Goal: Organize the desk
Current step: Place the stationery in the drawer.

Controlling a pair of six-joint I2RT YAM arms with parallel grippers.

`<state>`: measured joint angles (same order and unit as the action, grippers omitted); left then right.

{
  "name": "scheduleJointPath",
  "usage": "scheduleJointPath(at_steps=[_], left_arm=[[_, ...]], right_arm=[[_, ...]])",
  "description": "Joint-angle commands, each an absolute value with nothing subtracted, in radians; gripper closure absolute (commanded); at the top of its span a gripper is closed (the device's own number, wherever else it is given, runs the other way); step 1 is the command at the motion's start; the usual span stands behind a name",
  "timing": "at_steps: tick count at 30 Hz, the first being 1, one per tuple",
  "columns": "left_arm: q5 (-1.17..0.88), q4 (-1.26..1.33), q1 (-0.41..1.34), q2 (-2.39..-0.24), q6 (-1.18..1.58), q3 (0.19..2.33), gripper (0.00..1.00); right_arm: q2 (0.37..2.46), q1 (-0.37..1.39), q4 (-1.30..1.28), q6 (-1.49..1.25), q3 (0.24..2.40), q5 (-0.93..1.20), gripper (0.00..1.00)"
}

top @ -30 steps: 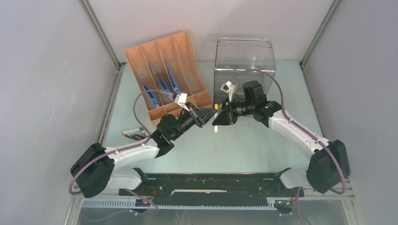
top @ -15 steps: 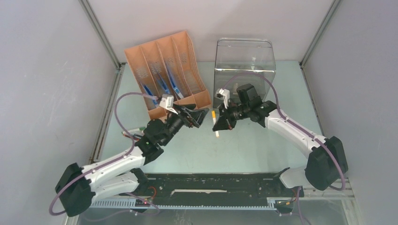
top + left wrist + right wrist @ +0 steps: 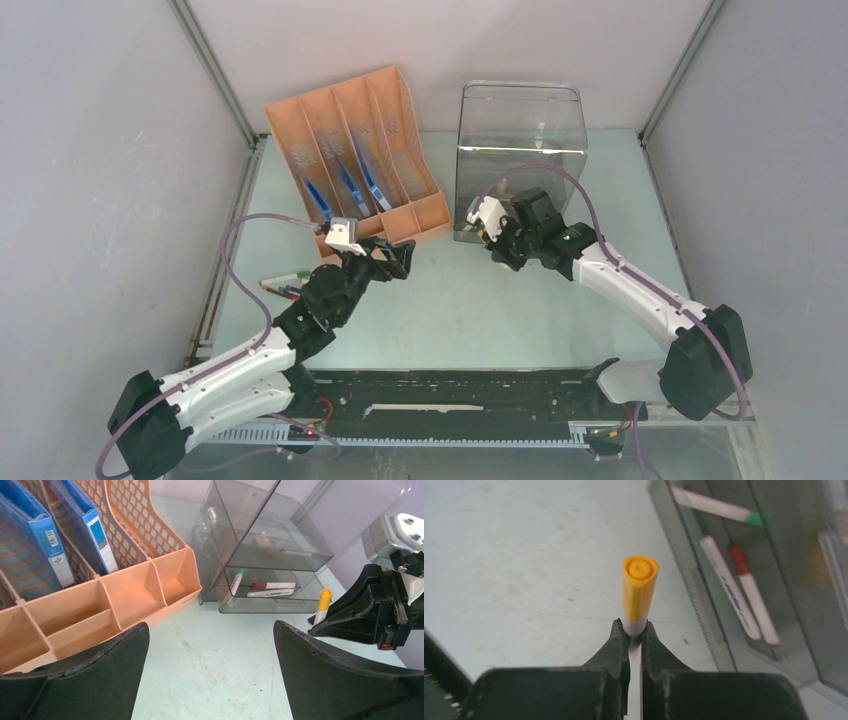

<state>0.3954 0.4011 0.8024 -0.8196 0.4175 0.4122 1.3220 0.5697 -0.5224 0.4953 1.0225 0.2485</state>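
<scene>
right end effector (image 3: 634, 628) pinching yellow-capped marker (image 3: 639, 586), left end effector (image 3: 211, 630) spread wide

You see only the yellow cap end of the marker (image 3: 640, 587); the right gripper (image 3: 634, 628) hides its barrel. Overhead, a few pens (image 3: 285, 287) lie beside the left arm.

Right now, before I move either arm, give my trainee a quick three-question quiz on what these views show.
1. True or false: the right gripper is shut on the yellow-capped marker.
2. Where do the blue binders stand? A) in the clear drawer unit B) in the orange file rack C) between the left arm's fingers
3. Fill in: the left gripper is ____.

Key: 1 true; 2 B; 3 open.
</scene>
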Motion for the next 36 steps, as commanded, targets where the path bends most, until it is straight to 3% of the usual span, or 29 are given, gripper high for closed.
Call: scheduleJointPath(at_steps=[1,11,31,36], left_arm=[[0.433,0.416,0.789,-0.819,0.403,0.411,0.00],[0.440,0.421,0.778,-0.829,0.420,0.391,0.00],[0.440,0.419,0.758,-0.821,0.451,0.362,0.00],[0.440,0.418,0.756,-0.807,0.455,0.352,0.00]], right_arm=[[1.274,0.534,-0.394,0.542,0.981,0.007,1.00],[1.269,0.452,-0.269,0.540,0.936,-0.147,1.00],[1.343,0.478,-0.009,0.618,0.865,-0.374,1.00],[1.379,0.479,0.015,0.613,0.865,-0.379,0.95]])
